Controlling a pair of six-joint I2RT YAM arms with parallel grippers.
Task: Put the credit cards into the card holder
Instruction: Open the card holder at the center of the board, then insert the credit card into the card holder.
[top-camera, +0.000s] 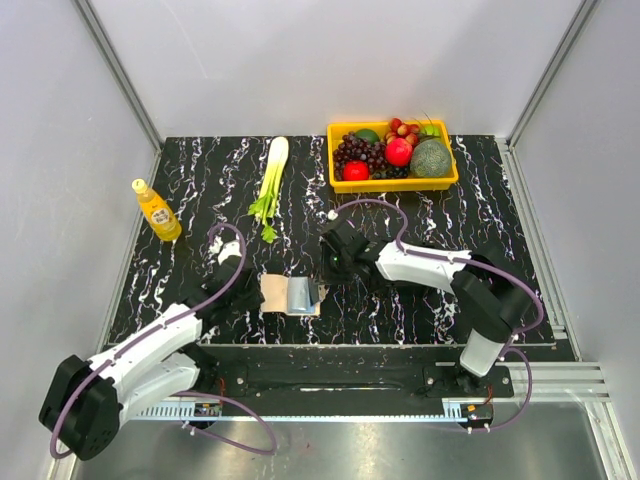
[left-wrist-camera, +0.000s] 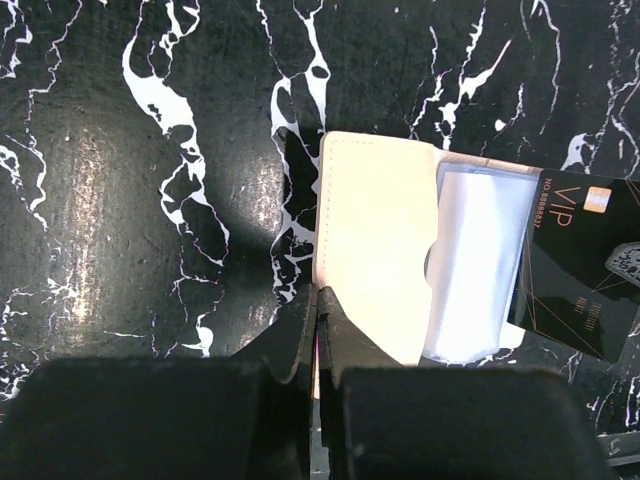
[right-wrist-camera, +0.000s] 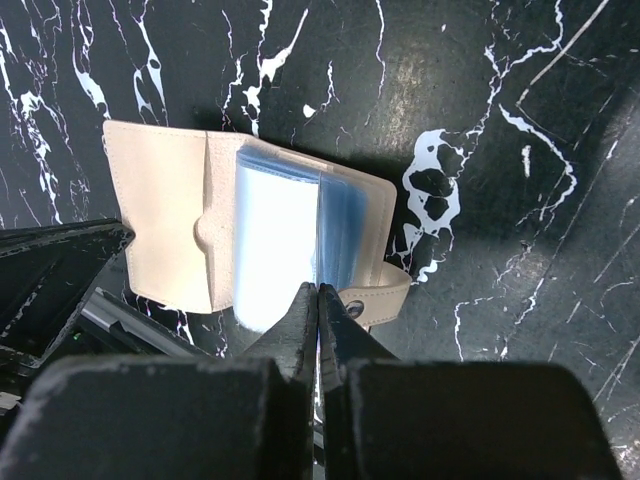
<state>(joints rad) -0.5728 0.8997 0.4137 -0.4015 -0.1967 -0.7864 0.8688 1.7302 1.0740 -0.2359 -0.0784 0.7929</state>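
The holder (top-camera: 290, 296) lies open on the desk (top-camera: 200, 180) between my arms. The left end effector (left-wrist-camera: 318, 310) is closed at its flap edge. The right end effector (right-wrist-camera: 318, 300) is closed, apparently on the card (left-wrist-camera: 575, 270), whose edge meets the clear sleeves. If that thin grip twists, the card may miss the pocket or shove the holder. The desk is glossy black marble pattern, with grey walls around.

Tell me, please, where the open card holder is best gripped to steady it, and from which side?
Grip the card holder by its beige cover flap, at the near outer corner, coming in from the left. That flap looks flat, thin and bare, whereas the clear sleeves on the other half probably need to stay free for the black VIP card.
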